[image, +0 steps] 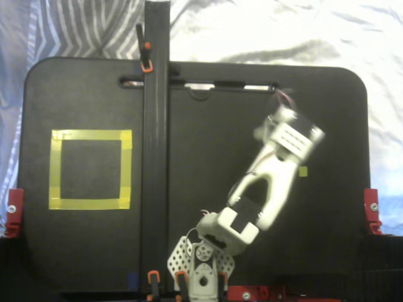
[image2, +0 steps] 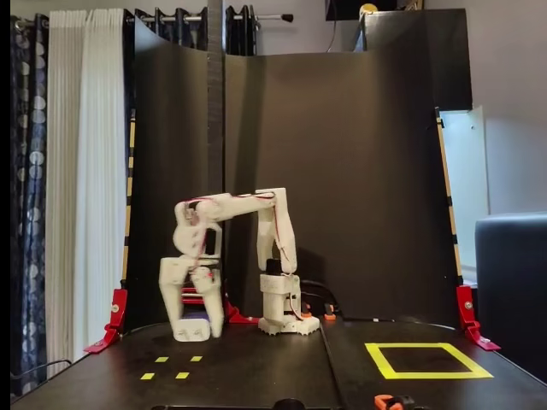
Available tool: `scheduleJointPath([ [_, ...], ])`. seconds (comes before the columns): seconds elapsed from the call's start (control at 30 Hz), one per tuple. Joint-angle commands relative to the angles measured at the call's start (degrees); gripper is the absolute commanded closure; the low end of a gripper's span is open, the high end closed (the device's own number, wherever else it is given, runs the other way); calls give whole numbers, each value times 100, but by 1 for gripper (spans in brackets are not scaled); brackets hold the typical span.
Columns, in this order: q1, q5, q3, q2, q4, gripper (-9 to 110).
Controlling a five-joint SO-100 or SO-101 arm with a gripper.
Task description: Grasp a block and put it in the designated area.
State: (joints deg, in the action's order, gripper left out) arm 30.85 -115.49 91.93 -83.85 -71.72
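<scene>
In a fixed view from the side, my gripper [image2: 195, 330] hangs fingers-down, shut on the dark-blue block [image2: 197, 317], which is held a little above the black table. Seen from above in a fixed view, the white arm reaches up and to the right, and its wrist covers the gripper [image: 277, 128] and hides the block. The designated area is a large yellow tape square, at the left in the view from above [image: 126, 167] and at the right in the side view [image2: 381, 360]. The gripper is far from it in both fixed views.
Small yellow tape squares [image2: 181, 375] lie on the table in front of the gripper; one [image: 303, 171] shows beside the arm from above. A flat black strip lies between the arm and the taped square. Red clamps [image: 371, 211] grip the table edges.
</scene>
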Motion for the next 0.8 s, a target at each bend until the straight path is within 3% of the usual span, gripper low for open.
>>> scheduleJointPath([
  [0.0, -492, 404, 141, -466, 141, 82],
  [0.77, -4395, 3981, 861, -1063, -299, 82],
])
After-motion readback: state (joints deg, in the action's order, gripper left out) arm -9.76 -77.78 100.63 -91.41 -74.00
